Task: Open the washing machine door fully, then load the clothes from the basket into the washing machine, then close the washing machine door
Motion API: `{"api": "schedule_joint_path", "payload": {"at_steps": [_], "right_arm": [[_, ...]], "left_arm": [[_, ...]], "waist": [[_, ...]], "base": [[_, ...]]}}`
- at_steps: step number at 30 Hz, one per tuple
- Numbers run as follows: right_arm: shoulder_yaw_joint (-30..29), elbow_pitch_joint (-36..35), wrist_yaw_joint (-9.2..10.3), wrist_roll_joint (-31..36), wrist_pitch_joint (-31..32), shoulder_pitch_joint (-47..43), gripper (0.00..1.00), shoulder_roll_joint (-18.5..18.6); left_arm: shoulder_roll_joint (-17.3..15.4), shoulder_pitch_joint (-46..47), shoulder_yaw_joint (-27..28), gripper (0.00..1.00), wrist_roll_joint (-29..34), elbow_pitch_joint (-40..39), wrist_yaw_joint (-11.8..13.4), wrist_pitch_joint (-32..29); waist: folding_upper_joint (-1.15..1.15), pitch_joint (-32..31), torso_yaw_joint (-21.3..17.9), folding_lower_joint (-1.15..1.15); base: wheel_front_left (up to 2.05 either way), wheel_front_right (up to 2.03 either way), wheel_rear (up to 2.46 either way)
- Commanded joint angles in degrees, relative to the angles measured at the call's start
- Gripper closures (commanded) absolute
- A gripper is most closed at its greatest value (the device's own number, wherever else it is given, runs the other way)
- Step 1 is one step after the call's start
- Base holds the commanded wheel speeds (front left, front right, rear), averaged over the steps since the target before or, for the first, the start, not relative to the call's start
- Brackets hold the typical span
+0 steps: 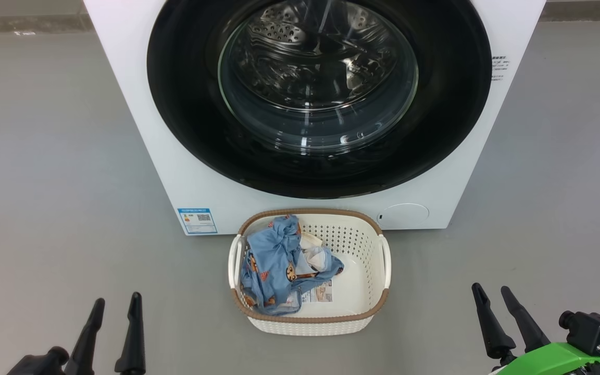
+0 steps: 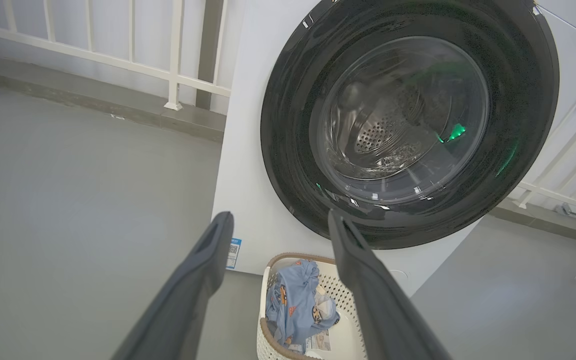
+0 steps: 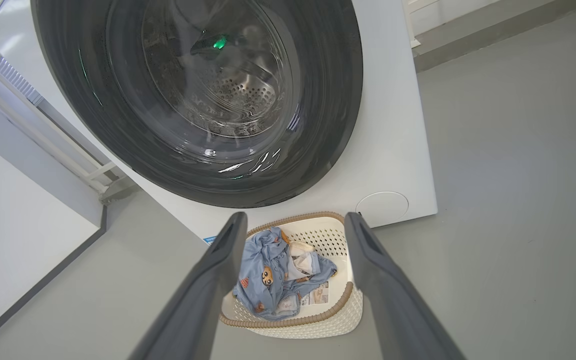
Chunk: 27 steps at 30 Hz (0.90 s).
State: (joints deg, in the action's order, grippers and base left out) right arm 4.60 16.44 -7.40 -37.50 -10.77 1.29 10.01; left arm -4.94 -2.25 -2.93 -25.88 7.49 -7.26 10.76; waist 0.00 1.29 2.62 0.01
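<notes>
The white washing machine (image 1: 185,172) stands ahead with its round black-rimmed door (image 1: 185,104) shut flat against the front; the steel drum shows through the glass bowl. On the floor before it sits the cream basket (image 1: 367,271) holding the light blue bear-print clothes (image 1: 271,263) on its left side. My left gripper (image 1: 115,302) is open at the lower left, well short of the basket. Open too, my right gripper (image 1: 492,290) rests at the lower right. The door (image 2: 288,125), basket (image 2: 340,300) and clothes (image 2: 295,305) lie beyond the left fingers (image 2: 208,260); the clothes (image 3: 268,280) and basket (image 3: 338,235) between the right fingers (image 3: 368,250).
Grey floor (image 1: 60,182) spreads on both sides of the machine. A white railing (image 2: 173,55) runs behind it at the left and another railing (image 2: 568,150) at the right. A blue-white energy label (image 1: 197,221) and a round cover (image 1: 403,215) sit low on the machine's front.
</notes>
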Motion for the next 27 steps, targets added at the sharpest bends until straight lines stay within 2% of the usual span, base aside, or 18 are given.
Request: {"api": "schedule_joint_path", "payload": {"at_steps": [1,21,27], "right_arm": [[1.1,-1.6,-0.08,1.8,-0.9,1.0,0.00,1.2],[1.8,-2.2,-0.09,13.1,-4.1,0.1,0.00,2.1],[1.1,-2.2,-0.09,13.6,-4.2,-0.4,0.00,1.8]], "left_arm": [[-1.1,1.0,1.5,0.00,2.1,-1.8,-0.2,0.9],[-1.8,0.8,1.2,0.00,14.1,-3.7,-0.2,4.1],[-1.7,0.6,1.6,0.00,14.2,-3.3,-0.2,4.2]], "waist": [[0.00,0.0,0.1,0.00],[0.00,0.9,0.2,0.00],[0.00,0.6,0.0,-0.01]], "base": [[0.00,0.00,0.00],[0.00,0.00,0.00],[0.00,0.00,0.00]]}}
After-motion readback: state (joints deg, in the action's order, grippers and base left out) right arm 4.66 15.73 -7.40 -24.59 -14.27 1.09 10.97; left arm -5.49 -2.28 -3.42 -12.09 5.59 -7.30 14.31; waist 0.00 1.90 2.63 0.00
